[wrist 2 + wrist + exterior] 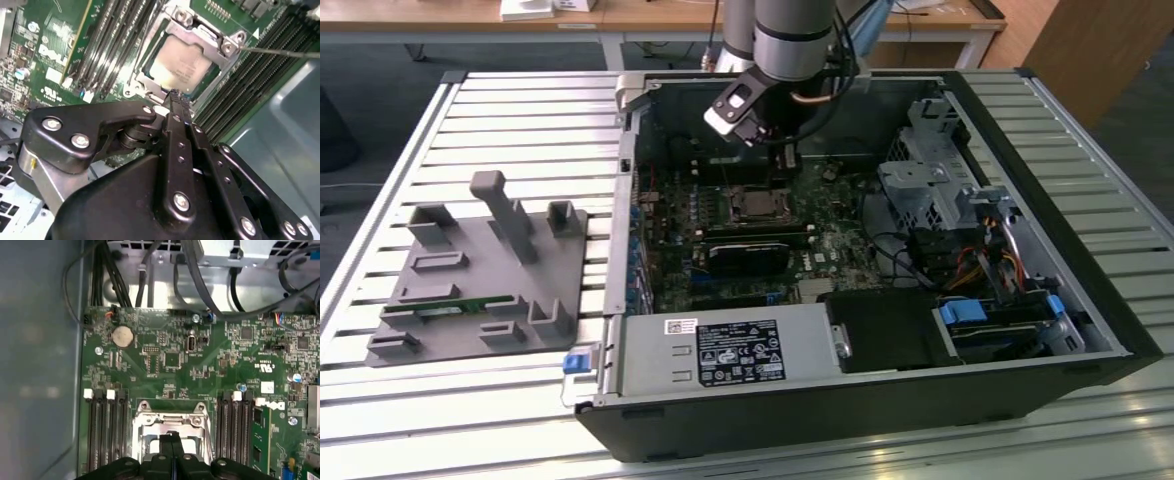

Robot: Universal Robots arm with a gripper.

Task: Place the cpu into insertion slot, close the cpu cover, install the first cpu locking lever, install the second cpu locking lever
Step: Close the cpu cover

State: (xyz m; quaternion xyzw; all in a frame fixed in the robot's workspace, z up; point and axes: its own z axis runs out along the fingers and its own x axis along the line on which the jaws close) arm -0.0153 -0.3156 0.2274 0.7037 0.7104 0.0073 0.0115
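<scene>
The slatted metal table [520, 110] I work at, seen in the exterior view, its pale slats running from the exterior view's left to its right. Two things lie directly on it. An open black computer case [854, 425], laid on its side with the open face up, takes the middle and the exterior view's right. A grey moulded fixture [460, 275] with upright posts sits on the exterior view's left, just beside the case. Bare slats show around both.
</scene>
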